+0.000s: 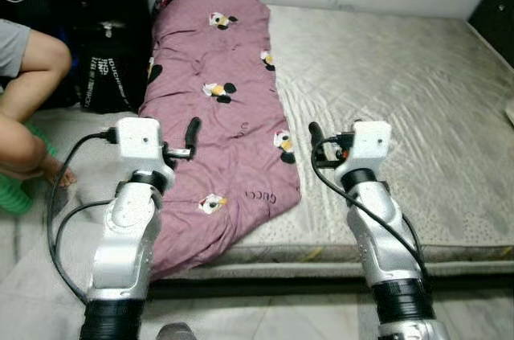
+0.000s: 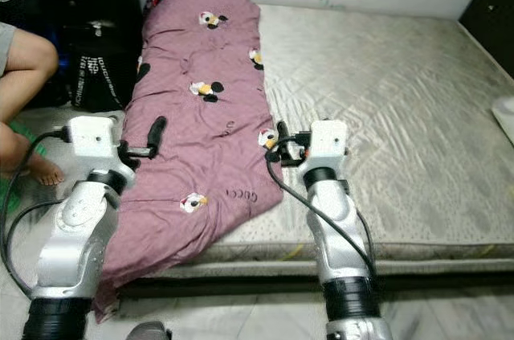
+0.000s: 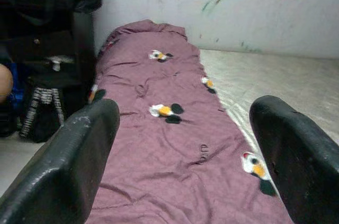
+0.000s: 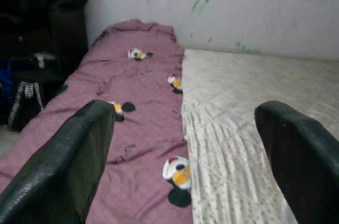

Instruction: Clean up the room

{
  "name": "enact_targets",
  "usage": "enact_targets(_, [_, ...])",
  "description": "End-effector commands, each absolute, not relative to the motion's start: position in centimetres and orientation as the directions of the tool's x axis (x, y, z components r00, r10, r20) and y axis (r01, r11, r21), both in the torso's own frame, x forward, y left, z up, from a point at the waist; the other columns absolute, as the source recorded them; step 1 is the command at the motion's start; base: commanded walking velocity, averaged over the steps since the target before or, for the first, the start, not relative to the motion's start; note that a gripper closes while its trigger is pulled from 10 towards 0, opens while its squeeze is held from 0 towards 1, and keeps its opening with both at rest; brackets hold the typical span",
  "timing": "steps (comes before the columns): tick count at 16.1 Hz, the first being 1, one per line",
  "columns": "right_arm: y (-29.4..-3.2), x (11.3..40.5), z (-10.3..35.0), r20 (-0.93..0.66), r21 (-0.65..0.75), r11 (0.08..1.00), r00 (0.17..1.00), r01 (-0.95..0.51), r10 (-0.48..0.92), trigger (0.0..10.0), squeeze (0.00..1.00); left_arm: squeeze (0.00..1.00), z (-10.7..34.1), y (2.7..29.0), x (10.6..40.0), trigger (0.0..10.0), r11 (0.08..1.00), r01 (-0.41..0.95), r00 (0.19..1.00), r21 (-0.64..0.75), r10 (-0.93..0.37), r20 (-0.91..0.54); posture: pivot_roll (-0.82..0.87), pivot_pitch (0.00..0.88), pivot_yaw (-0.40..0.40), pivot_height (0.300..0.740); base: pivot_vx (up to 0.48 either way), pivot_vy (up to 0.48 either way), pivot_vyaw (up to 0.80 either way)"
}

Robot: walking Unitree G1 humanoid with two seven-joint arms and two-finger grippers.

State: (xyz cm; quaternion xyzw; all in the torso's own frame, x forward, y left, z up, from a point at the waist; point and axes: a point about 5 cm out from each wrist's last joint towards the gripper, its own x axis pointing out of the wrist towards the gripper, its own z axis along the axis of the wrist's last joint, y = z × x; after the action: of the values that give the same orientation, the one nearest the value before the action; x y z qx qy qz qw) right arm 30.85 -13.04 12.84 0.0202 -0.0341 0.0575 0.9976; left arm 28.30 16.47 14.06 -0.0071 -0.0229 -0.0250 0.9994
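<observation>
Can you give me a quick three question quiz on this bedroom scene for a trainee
1. True or false: the purple blanket lies along the left side of the mattress.
2. What is the left hand holding? A) blanket B) bag C) nothing
3. Fill in: beside the bed's left side stands a black ____.

Key: 1 true; 2 C, both it and the right hand are open; 3 bag.

Head views: even, moderately bright indoor light with no hard shadows. The mattress (image 1: pixel 385 75) reads pale and slightly washed out; the far-left corner around the black bag (image 1: pixel 104 67) falls into deep shade. Detail is sharp, without motion blur. Wrist views: softer and grainier, the near black fingers (image 3: pixel 79 155) out of focus, the wall (image 4: pixel 238 7) evenly lit.
</observation>
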Motion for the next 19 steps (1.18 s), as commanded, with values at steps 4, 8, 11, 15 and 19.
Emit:
enact_targets(4, [-14.7, 30.7, 12.5, 0.055, 0.02, 0.997, 0.996, -0.068, 0.067, 10.0, 0.0, 0.0, 14.4, 15.4, 28.6, 10.0, 0.997, 0.068, 0.996, -0.038, -0.065, 0.065, 0.02, 0.0, -0.088, 0.74, 0.0, 0.0, 0.0])
enact_targets(8, [-14.7, 30.7, 12.5, 0.052, 0.02, 0.998, 0.996, -0.068, 0.066, 10.0, 0.0, 0.0, 14.3, 15.4, 28.5, 10.0, 0.997, 0.062, 0.997, -0.043, -0.059, 0.059, 0.02, 0.0, -0.089, 0.74, 0.0, 0.0, 0.0])
enact_targets(11, [-14.7, 30.7, 12.4, 0.049, 0.02, 0.997, 0.997, -0.068, 0.067, 10.0, 0.0, 0.0, 13.7, 15.7, 28.4, 10.0, 0.998, 0.041, 0.999, -0.049, -0.039, 0.036, 0.02, 0.0, -0.084, 0.74, 0.0, 0.0, 0.0])
enact_targets(15, [-15.0, 31.3, 12.3, 0.048, 0.02, 0.998, 0.997, -0.054, 0.053, 10.0, 0.0, 0.0, 13.0, 16.7, 28.5, 10.0, 0.997, -0.031, 0.999, -0.071, 0.032, 0.003, 0.02, 0.0, -0.08, 0.74, 0.0, 0.0, 0.0])
enact_targets(19, [-14.1, 31.0, 12.1, 0.046, 0.004, 0.996, 0.995, -0.09, 0.09, 10.0, 0.0, 0.0, 12.9, 16.4, 28.7, 10.0, 0.998, -0.013, 1.0, -0.065, 0.013, 0.008, 0.02, 0.0, -0.081, 0.74, 0.0, 0.0, 0.4])
